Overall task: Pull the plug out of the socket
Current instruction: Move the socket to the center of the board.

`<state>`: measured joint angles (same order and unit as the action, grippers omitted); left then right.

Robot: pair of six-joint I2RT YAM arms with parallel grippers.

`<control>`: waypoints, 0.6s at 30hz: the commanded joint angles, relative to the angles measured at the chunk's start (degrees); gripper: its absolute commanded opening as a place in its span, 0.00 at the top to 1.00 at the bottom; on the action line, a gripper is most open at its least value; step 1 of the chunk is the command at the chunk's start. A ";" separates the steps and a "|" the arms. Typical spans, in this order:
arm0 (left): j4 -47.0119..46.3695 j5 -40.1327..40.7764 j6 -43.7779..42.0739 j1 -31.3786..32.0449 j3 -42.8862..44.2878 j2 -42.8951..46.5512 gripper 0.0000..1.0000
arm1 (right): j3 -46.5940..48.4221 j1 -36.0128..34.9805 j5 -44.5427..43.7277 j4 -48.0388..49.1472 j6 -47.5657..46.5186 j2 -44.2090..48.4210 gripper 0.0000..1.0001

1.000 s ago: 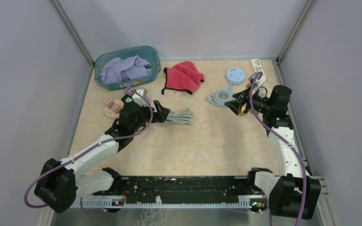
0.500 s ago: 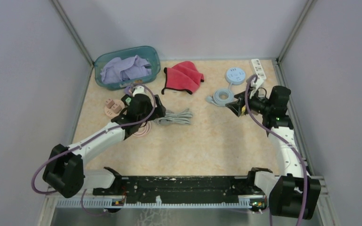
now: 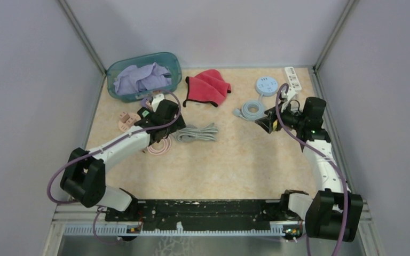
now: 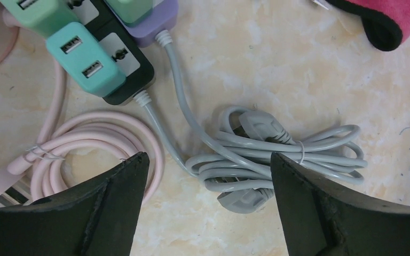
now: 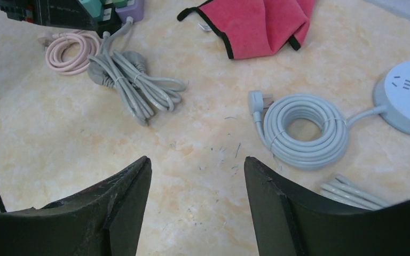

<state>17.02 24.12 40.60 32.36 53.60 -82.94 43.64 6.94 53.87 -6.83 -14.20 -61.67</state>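
tabletop [image 3: 235, 160]: beige marble look, kinda speckled | walls [image 3: 208, 32]: plain lilac-grey, three sides | left hand [image 4: 208, 160]: wide open, empty, above grey cord [image 4: 277, 154] | right hand [image 5: 197, 165]: parted, empty

A beige, marble-patterned tabletop [image 3: 235, 160] is enclosed on three sides by plain, pale lilac-grey panels: a far wall [image 3: 208, 32], a left wall [image 3: 26, 96] and a right wall [image 3: 389, 96]. The far corners are marked by a left silver metal post [image 3: 84, 37] and a right silver metal post [image 3: 331, 33]. The near edge is bordered by a black strip [image 3: 219, 245]. The scene is lit softly and evenly, and only faint shadows are cast. Small dark specks [image 5: 219, 152] are seen scattered on the tabletop.
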 commanded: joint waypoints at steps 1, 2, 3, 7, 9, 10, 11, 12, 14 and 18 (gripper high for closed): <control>4.64 4.48 4.23 -0.32 1.55 -0.30 0.15 | 3.17 0.35 0.93 -0.30 -1.77 -1.47 0.36; 4.93 4.52 4.39 -0.38 1.59 -0.35 0.16 | 3.20 0.36 0.58 -0.54 -2.02 -1.69 0.36; 5.26 4.53 4.32 -0.40 1.79 -0.42 0.17 | 3.21 0.36 0.22 -0.75 -2.22 -1.94 0.36; 7.97 4.79 4.30 -0.44 3.32 -1.78 0.29 | 3.35 0.35 0.07 -1.26 -2.87 -2.40 0.36; 9.19 5.01 4.47 -0.42 4.13 -2.68 0.31 | 3.31 0.35 0.10 -1.44 -3.14 -2.52 0.36; 9.52 5.23 4.44 -0.45 4.44 -3.08 0.35 | 3.37 0.35 0.10 -1.53 -3.34 -2.59 0.36; 9.82 5.38 4.41 -0.41 4.83 -3.57 0.37 | 3.45 0.36 0.10 -1.72 -3.54 -2.68 0.36; 10.14 5.67 4.71 -0.52 5.10 -4.00 0.38 | 3.51 0.36 -0.04 -1.96 -3.85 -2.86 0.36; 10.14 6.08 4.86 -0.48 5.26 -4.73 0.40 | 3.56 0.36 -0.33 -2.36 -4.30 -3.24 0.36; 10.49 6.96 5.29 -1.03 5.53 -6.06 0.52 | 3.65 0.36 -0.64 -2.69 -4.71 -4.34 0.36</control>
<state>24.95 28.73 44.03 31.99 57.32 -87.61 44.05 6.94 53.36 -9.98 -17.02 -65.08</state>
